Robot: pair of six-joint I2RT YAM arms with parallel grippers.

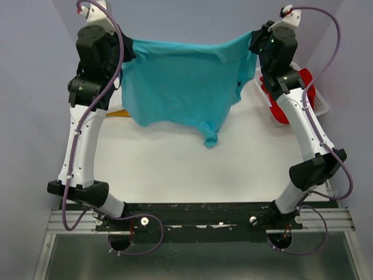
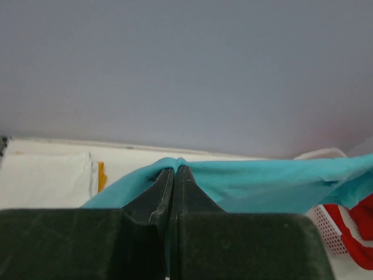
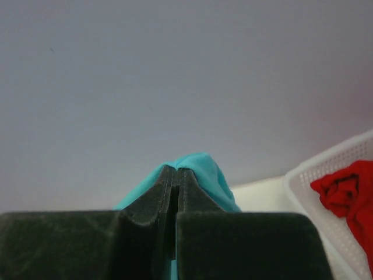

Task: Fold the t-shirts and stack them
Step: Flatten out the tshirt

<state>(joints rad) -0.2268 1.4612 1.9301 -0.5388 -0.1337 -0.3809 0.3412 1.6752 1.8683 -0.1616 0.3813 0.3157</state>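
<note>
The turquoise t-shirt (image 1: 183, 81) hangs stretched in the air between my two grippers above the far half of the table. My left gripper (image 1: 126, 49) is shut on its left top corner; the left wrist view shows the cloth (image 2: 262, 181) pinched at the fingertips (image 2: 175, 170). My right gripper (image 1: 254, 42) is shut on its right top corner, with cloth (image 3: 201, 169) over the fingertips (image 3: 176, 172). A sleeve dangles at the shirt's lower middle (image 1: 210, 139). Red shirts (image 1: 280, 108) lie in the basket at right. A folded white shirt (image 2: 46, 178) and an orange one (image 2: 102, 175) lie at far left.
The white slatted basket (image 1: 319, 102) stands at the table's far right, partly behind my right arm; its rim (image 3: 326, 160) shows in the right wrist view. The orange edge (image 1: 118, 113) peeks out beside my left arm. A grey wall stands behind the table.
</note>
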